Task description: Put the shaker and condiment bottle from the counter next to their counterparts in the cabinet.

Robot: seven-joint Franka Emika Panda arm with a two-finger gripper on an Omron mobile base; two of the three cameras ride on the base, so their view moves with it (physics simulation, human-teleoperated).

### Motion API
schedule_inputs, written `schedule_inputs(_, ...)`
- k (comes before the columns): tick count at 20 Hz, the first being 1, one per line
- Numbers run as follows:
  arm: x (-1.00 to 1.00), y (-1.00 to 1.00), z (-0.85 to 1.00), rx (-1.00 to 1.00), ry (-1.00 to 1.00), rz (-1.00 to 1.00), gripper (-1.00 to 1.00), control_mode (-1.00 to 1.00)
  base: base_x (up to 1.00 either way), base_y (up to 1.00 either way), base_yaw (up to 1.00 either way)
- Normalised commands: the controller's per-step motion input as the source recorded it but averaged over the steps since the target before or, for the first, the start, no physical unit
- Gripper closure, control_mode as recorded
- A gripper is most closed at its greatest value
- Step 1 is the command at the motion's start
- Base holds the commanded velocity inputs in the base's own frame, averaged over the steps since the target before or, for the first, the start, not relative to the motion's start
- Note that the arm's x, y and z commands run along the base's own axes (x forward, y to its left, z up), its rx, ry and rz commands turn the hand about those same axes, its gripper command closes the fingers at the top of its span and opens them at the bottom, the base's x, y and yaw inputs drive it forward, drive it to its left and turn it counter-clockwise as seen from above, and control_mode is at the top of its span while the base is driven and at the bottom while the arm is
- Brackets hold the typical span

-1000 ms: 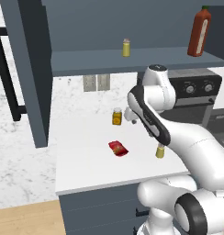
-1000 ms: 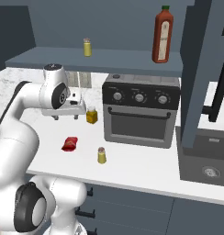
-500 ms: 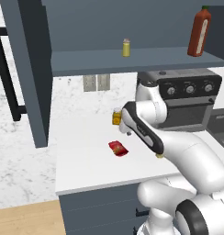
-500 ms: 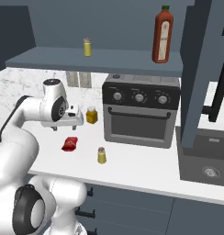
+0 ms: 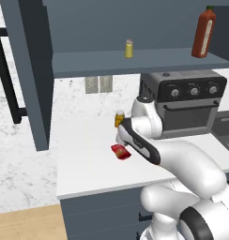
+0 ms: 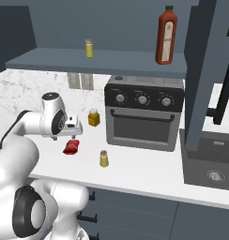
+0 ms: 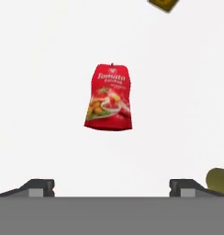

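Tool (image 7: 111,186): jaws spread wide, empty, above the pouch.
Tomato sauce pouch (image 7: 109,97): flat on white surface (image 5: 88,164), long axis along the tool's view, cap end away.
Yellow shaker (image 6: 103,159): upright, nearby.

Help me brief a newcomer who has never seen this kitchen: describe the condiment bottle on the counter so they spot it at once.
Start at the black toaster oven on the white counter. Left of it and nearer the counter's front lies the condiment bottle, flat under the open gripper. It is a red pouch printed "Tomato", while its neighbours, the orange-yellow jar and yellow shaker, stand upright.
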Motion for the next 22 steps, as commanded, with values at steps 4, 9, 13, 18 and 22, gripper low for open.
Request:
schedule_inputs(4, 0.33, 0.11, -0.28, 0.0, -0.01, 0.0, -1.0, -1.0, 0.0, 0.0, 0.0)
schedule_inputs(9, 0.22, 0.07, -0.21, 0.0, 0.0, 0.0, -1.0, -1.0, 0.0, 0.0, 0.0)
schedule_inputs(13, 0.16, 0.0, -0.18, 0.0, -0.02, 0.0, -1.0, -1.0, 0.0, 0.0, 0.0)
schedule_inputs(18, 0.16, 0.01, -0.24, 0.0, -0.03, 0.0, -1.0, -1.0, 0.0, 0.0, 0.0)
schedule_inputs(22, 0.13, 0.05, -0.26, 0.0, -0.04, 0.0, -1.0, -1.0, 0.0, 0.0, 0.0)
